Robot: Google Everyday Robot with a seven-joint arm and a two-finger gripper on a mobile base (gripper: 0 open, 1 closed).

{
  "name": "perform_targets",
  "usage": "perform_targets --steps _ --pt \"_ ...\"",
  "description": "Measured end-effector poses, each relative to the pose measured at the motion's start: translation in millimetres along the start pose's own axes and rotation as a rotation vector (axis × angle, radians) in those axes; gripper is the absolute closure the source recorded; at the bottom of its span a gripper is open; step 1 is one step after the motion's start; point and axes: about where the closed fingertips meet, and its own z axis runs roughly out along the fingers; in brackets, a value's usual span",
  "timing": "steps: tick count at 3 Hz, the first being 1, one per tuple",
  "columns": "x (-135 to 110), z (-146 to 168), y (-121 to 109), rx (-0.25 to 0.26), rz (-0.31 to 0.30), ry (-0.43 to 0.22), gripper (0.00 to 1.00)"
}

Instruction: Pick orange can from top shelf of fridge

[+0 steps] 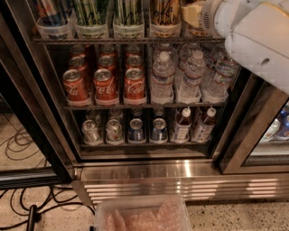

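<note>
The floor (235,216) is pale speckled stone, dimly lit, and runs along the bottom of the view. At lower left, black cables (27,198) loop across it. More cable loops (18,144) lie on square tiles at the left edge. A clear plastic tub (140,200) holding something pinkish and crumpled sits at bottom centre. At the far right, a glass pane (266,149) shows blue-and-white containers (282,126), too blurred to name. The gripper (193,13) is at the top, right of centre.

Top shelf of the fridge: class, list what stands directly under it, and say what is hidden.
Under the top shelf stand red cola cans left, water bottles right. Rear rows are mostly covered by front ones. The claw is above, at the shelf's right end.
</note>
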Motion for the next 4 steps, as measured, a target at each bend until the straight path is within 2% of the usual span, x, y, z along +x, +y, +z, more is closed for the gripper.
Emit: perform_targets --steps 1,4 --pt "-3.8 -0.7 -1.1 0.0 0.0 0.0 1.0" --pt "-18.1 -13.5 -0.4 -0.012 0.012 -0.026 1.0"
